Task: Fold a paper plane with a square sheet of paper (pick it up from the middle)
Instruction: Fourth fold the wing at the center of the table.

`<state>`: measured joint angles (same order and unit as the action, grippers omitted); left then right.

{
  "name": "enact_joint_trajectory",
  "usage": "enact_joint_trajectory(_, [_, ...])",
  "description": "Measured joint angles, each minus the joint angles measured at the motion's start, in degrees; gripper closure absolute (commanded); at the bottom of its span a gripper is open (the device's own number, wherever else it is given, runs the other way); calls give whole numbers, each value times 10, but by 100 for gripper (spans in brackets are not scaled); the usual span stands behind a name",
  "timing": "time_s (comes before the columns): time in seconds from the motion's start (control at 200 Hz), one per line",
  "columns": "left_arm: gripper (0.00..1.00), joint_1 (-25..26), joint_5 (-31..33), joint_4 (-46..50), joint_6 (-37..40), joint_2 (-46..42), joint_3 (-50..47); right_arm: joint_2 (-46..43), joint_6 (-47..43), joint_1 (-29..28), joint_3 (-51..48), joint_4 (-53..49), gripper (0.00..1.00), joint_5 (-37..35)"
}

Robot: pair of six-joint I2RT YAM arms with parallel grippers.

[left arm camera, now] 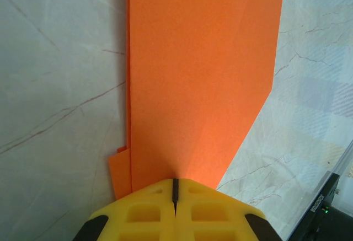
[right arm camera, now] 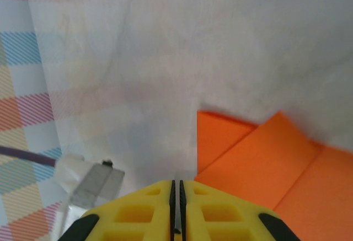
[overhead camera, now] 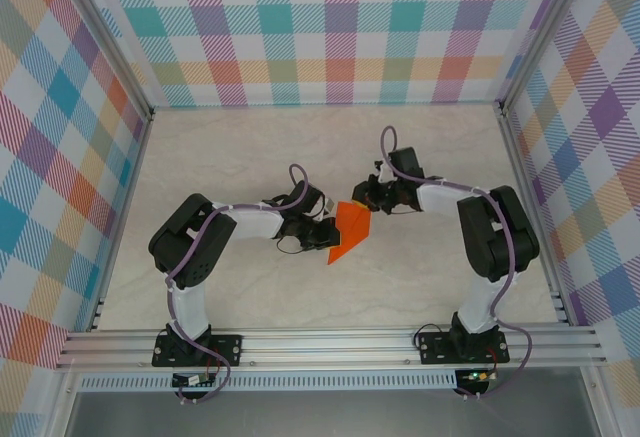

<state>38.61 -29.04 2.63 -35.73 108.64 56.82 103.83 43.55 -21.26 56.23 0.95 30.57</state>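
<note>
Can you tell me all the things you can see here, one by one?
orange paper: one, orange, folded, middle of the table
table: one, pale marbled, under everything
checked walls: three, pastel checks, left, back and right
metal rail: one, silver, near edge, at the arm bases
left arm: one, black and white, left of the paper
right arm: one, black and white, right of the paper
left tool: one, yellow, shut on the paper
right tool: one, yellow, nearly shut, by the paper's far corner

Bright orange sheet of paper (overhead camera: pixel 352 229), partly folded into a pointed shape with overlapping layers. It sits near the middle of the table (overhead camera: pixel 230 157), tip toward the near edge.
</note>
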Motion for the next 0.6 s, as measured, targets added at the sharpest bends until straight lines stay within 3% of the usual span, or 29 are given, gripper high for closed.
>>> enact_joint_trajectory(0.225, [100,0,0,0,0,0,0,24,21,-38,-40,19,89,1])
enact_joint_trajectory(0.6, [100,0,0,1,0,0,0,42,27,-27,-38,27,87,-15])
